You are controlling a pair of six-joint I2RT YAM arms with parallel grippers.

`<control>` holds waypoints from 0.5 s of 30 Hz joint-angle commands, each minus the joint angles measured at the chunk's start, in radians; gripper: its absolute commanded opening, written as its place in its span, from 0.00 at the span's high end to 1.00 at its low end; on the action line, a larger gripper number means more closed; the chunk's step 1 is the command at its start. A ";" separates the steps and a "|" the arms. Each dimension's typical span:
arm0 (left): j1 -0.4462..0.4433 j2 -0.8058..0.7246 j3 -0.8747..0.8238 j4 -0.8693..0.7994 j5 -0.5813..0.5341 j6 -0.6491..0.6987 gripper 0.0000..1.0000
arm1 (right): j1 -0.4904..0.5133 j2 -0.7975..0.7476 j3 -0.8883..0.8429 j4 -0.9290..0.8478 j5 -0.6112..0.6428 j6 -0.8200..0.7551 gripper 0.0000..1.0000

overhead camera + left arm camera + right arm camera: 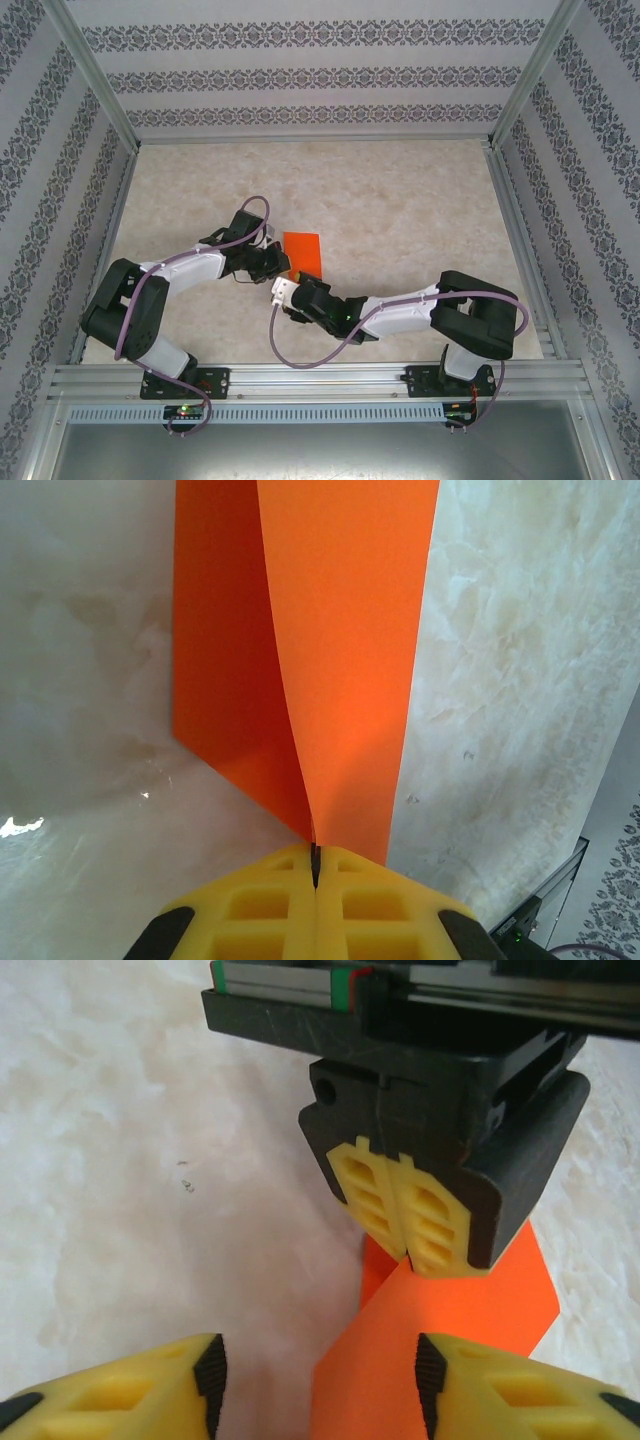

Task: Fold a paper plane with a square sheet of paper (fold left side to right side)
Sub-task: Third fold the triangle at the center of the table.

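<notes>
Top: your square sheet of paper (pixel 303 250) lies part folded on the table (pixel 420 200) | Left wrist: left gripper (pixel 315 865) clamped on its near corner, holding the flap raised | Right wrist: right gripper (pixel 318 1372) jaws apart astride the near edge, likely to pinch.

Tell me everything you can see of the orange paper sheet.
Bright orange, plain, thin and matte, the square sheet of paper is doubled over into a narrow rectangle, not yet pressed flat: the lower layer lies on the marbled table while the upper one bows up. The left arm's jaws, shut, pinch it at the near edge, where the layers meet. The right arm's jaws stand open either side of that end, not gripping it.
</notes>
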 commanded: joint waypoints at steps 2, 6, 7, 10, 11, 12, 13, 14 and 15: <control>-0.014 -0.003 0.033 -0.020 0.002 -0.004 1.00 | -0.020 0.000 0.019 -0.010 0.009 0.044 0.57; -0.016 0.001 0.037 -0.023 0.003 -0.003 1.00 | -0.027 -0.015 0.013 -0.026 0.003 0.056 0.69; -0.016 0.001 0.037 -0.022 0.002 -0.003 1.00 | -0.030 -0.018 0.011 -0.029 0.003 0.060 0.74; -0.017 0.002 0.036 -0.022 -0.003 -0.004 1.00 | -0.035 -0.031 0.000 -0.034 -0.015 0.067 0.85; -0.018 0.001 0.035 -0.021 -0.003 -0.003 1.00 | -0.038 -0.037 -0.004 -0.035 -0.024 0.068 0.87; -0.019 0.003 0.035 -0.021 -0.003 -0.005 1.00 | -0.038 -0.041 -0.006 -0.037 -0.028 0.069 0.89; -0.019 0.005 0.034 -0.021 -0.003 -0.005 1.00 | -0.039 -0.044 -0.009 -0.040 -0.031 0.071 0.91; -0.018 0.006 0.035 -0.021 -0.004 -0.004 1.00 | -0.041 -0.047 -0.010 -0.045 -0.035 0.074 0.94; -0.019 0.007 0.035 -0.021 -0.003 -0.004 1.00 | -0.041 -0.048 -0.012 -0.048 -0.041 0.075 0.96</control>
